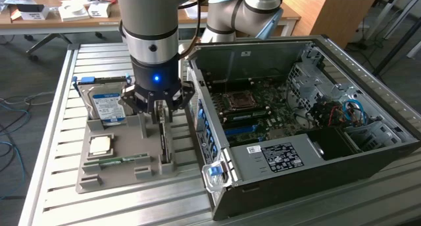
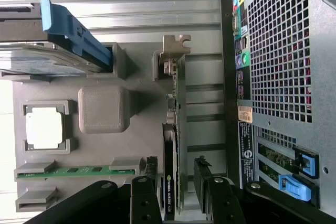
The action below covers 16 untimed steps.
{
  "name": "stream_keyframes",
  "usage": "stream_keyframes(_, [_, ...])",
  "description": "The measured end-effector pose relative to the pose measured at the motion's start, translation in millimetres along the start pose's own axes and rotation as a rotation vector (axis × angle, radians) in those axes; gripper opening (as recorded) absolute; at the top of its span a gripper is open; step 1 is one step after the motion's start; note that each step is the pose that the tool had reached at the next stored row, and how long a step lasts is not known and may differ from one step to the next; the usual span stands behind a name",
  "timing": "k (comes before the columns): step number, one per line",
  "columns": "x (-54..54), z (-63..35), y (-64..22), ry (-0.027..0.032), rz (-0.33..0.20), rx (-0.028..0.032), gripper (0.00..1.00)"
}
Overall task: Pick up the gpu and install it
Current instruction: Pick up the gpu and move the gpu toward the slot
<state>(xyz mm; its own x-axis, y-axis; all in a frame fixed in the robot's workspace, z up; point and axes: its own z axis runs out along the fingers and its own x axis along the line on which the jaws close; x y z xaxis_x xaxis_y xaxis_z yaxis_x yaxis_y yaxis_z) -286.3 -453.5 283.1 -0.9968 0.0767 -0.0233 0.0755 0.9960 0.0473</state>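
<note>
The gpu (image 1: 164, 146) is a thin dark card standing on edge in a slot of the grey holder tray (image 1: 118, 180). In the wrist view the gpu (image 2: 173, 129) runs lengthwise, its silver bracket (image 2: 176, 45) at the far end. My gripper (image 1: 161, 115) hangs just above the card's near end. It is open, and in the wrist view the gripper (image 2: 177, 167) has one black finger (image 2: 151, 167) on each side of the card, not touching it. The open computer case (image 1: 342, 152) lies beside the tray, its motherboard (image 1: 253, 110) exposed.
The tray also holds a silver hard drive (image 1: 107, 106) with blue rails, a square processor (image 1: 100, 145) and a green memory stick (image 1: 120, 160). The case's perforated rear panel (image 2: 278, 61) stands close to the gpu. All rests on a slatted metal table (image 1: 66, 201).
</note>
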Motion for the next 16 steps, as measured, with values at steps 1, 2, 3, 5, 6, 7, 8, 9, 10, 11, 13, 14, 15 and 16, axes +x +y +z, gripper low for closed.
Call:
stream_keyframes(1, [0.0,0.3,-0.2,-0.0001,0.0,-0.0001,0.42])
stream_keyframes(2, [-0.1,0.7,-0.6,-0.0001,0.0,0.0,0.42])
stream_keyframes(3, [-0.1,1.3,-1.1,0.0,0.0,0.0,0.42])
stream_keyframes(5, [-0.1,3.1,-1.9,0.0001,0.0,0.0002,0.42])
stream_keyframes(6, [0.0,4.1,-2.2,0.0002,0.0,0.0002,0.42])
stream_keyframes(7, [0.0,5.3,-2.4,0.0001,0.0,0.0002,0.42])
stream_keyframes(8, [0.0,6.5,-2.6,0.0001,0.0,0.0001,0.42])
stream_keyframes(9, [0.0,7.6,-2.7,0.0001,0.0,0.0002,0.42])
stream_keyframes(10, [0.0,8.7,-2.9,0.0001,0.0,0.0001,0.42])
stream_keyframes(11, [0.0,9.9,-3.0,0.0001,0.0,0.0002,0.42])
stream_keyframes(13, [0.1,12.3,-3.1,0.0001,0.0,0.0003,0.42])
stream_keyframes(14, [0.1,13.6,-3.2,0.0001,0.0,0.0002,0.42])
stream_keyframes(15, [0.1,15.0,-3.2,0.0001,0.0,0.0002,0.42])
stream_keyframes(16, [0.2,16.4,-3.3,0.0001,0.0,0.0001,0.42])
